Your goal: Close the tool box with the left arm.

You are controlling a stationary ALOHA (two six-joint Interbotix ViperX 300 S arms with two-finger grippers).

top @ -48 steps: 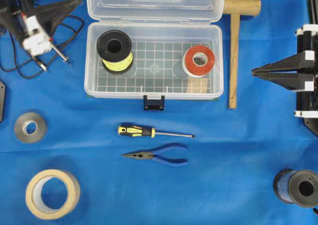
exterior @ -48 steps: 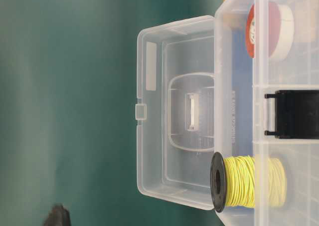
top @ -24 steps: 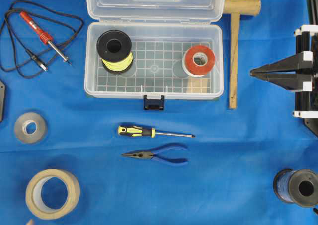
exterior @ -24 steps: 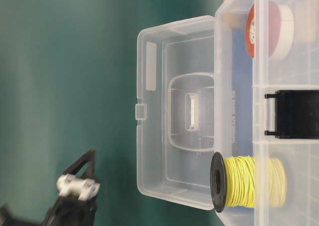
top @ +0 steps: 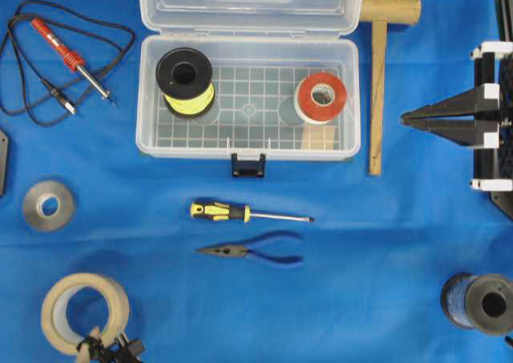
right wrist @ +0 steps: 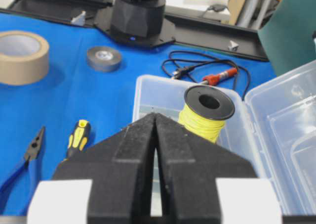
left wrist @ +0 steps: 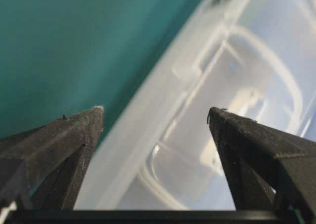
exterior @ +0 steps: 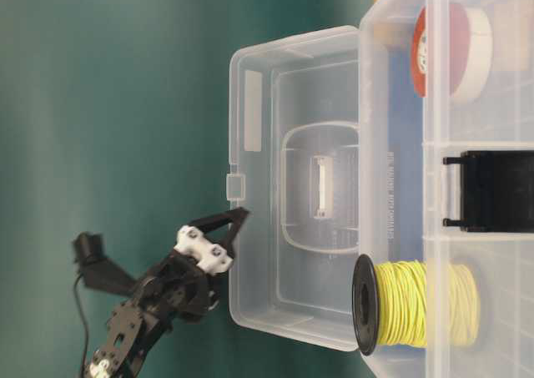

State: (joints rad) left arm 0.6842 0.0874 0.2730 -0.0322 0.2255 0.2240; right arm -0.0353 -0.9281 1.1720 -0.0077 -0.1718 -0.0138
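Observation:
The clear tool box (top: pixel 346 98) stands open at the back middle, its lid (top: pixel 248 6) laid back. It holds a yellow wire spool (top: pixel 185 81) and a red tape roll (top: pixel 322 98). In the table-level view my left gripper (exterior: pixel 236 221) is open, with its tips at the lid's (exterior: pixel 259 178) outer rim near the small catch tab. In the left wrist view the left gripper (left wrist: pixel 155 112) is open with the blurred lid rim (left wrist: pixel 148 125) between the fingers; I cannot tell if it touches. My right gripper (top: pixel 403 118) is shut and empty to the right of the box, and the right wrist view shows it shut too (right wrist: pixel 155 116).
A wooden mallet (top: pixel 377 82) lies right of the box. A screwdriver (top: pixel 240 212) and blue pliers (top: pixel 256 252) lie in front of it. A soldering iron (top: pixel 68 54), grey tape (top: pixel 48 205), masking tape (top: pixel 84 313) and a dark spool (top: pixel 479 303) are around.
My left arm left the top left of the overhead view. In the table-level view it came down to the lid's rim. The right gripper stayed about where it was.

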